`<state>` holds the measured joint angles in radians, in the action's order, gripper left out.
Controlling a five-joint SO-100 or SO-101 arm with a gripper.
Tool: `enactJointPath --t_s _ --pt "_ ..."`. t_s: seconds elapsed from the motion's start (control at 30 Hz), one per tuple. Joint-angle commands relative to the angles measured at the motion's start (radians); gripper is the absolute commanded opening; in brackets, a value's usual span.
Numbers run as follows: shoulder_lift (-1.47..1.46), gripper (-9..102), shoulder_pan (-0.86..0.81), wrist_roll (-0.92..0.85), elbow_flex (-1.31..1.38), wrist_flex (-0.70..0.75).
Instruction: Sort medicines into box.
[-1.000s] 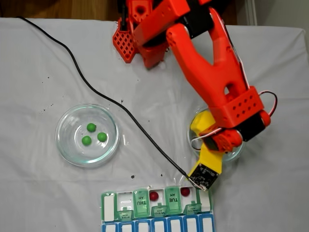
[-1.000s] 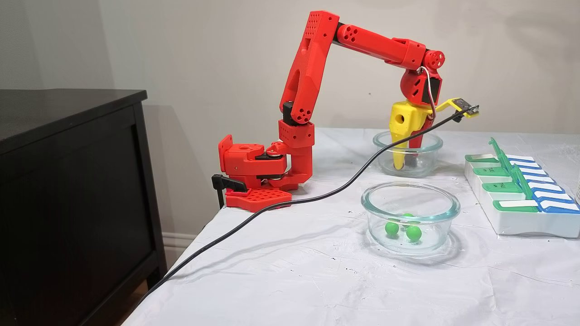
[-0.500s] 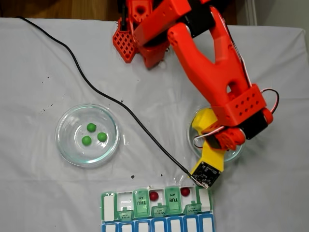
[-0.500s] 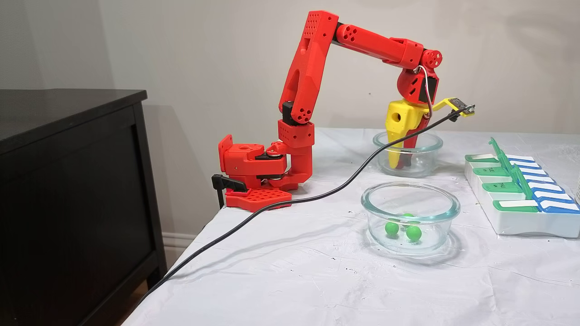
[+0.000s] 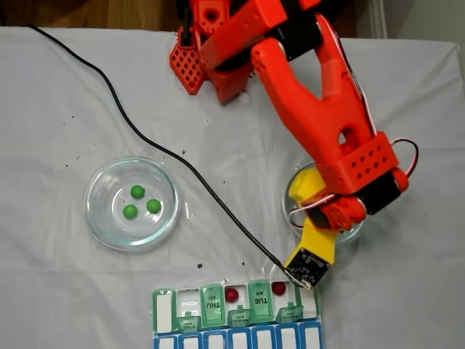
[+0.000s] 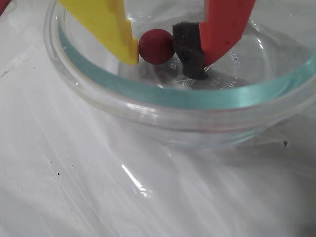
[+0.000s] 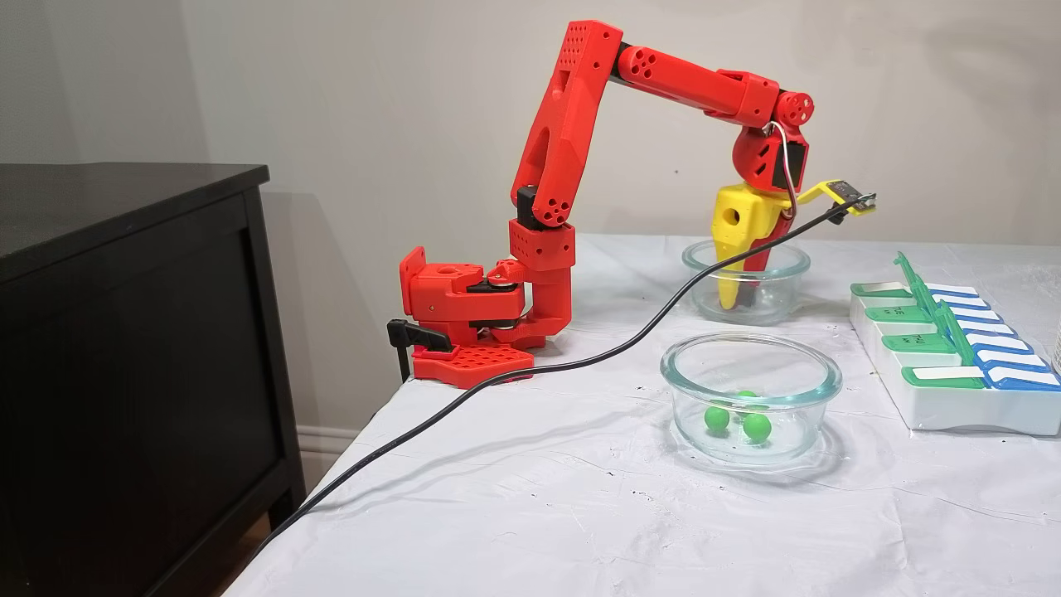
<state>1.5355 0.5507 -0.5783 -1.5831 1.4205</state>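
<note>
Pincer (image 6: 163,52) inside a glass dish (image 6: 148,106), its yellow and foam-padded red fingers pressed against either side of a dark red ball (image 6: 156,46).

Red printed arm (image 7: 572,124) with perforated links, a yellow and red end effector (image 6: 163,49), black foam pad.

My worktop (image 5: 65,87) wears a wrinkled white cloth. On it lie two glass dishes (image 5: 131,203) (image 7: 745,282), the pill box (image 5: 236,318) at the near edge, a black cable (image 5: 138,129) and my red base (image 7: 468,315).
</note>
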Motion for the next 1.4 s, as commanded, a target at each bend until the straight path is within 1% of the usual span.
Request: enactJointPath --t_s 0.0,0.27,0.37,0.43,0.5,0.63,1.07,1.27,1.37 --pt "-0.009 10 0.006 0.002 0.035 0.008" --pt "-0.002 11 0.020 0.009 0.023 0.018" --pt "0.006 17 0.023 0.015 0.023 0.028" --pt "0.014 18 0.026 0.023 0.025 0.037" --pt "0.028 23 0.037 0.040 0.025 0.051" --pt "0.067 28 0.074 0.067 -0.002 0.058" --pt "0.034 30 0.106 0.187 -0.006 -0.015" --pt "0.046 29 0.140 0.299 -0.040 -0.021" --pt "0.055 29 0.124 0.334 -0.021 -0.034"
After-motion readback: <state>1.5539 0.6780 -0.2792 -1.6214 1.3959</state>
